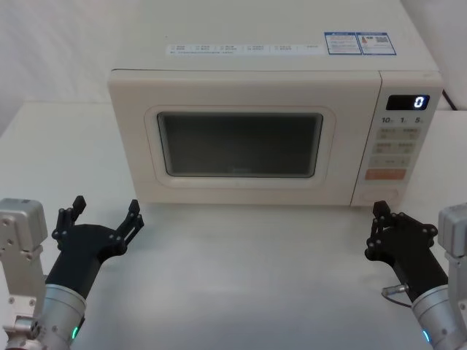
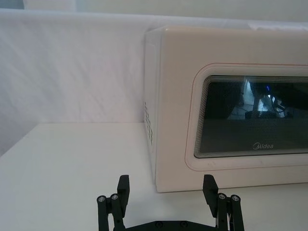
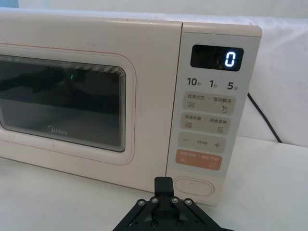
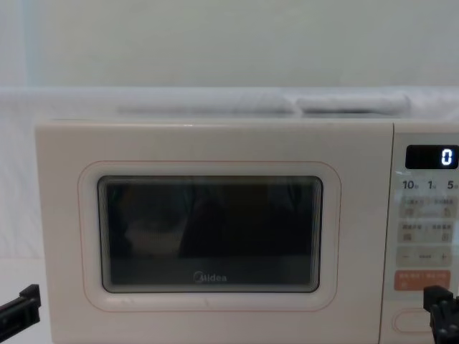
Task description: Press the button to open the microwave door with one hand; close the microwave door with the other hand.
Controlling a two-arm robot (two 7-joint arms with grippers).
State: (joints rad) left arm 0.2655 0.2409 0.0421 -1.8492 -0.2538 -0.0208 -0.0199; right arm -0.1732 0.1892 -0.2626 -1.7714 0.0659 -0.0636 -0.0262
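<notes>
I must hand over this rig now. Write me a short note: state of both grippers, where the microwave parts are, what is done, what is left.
Left gripper: open, low before the microwave's left corner, holding nothing.
Right gripper: shut, just in front of the button, not touching.
Microwave door: closed; display reads 0.
Done: nothing yet.
Left: right presses the button, then left pushes the door closed.

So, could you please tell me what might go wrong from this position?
The right claw sits shut just before the wide button, directly under the orange key; drifting up could press that key instead. The microwave door is closed, and the open left claw waits near its front, so a swinging door might strike it.
</notes>
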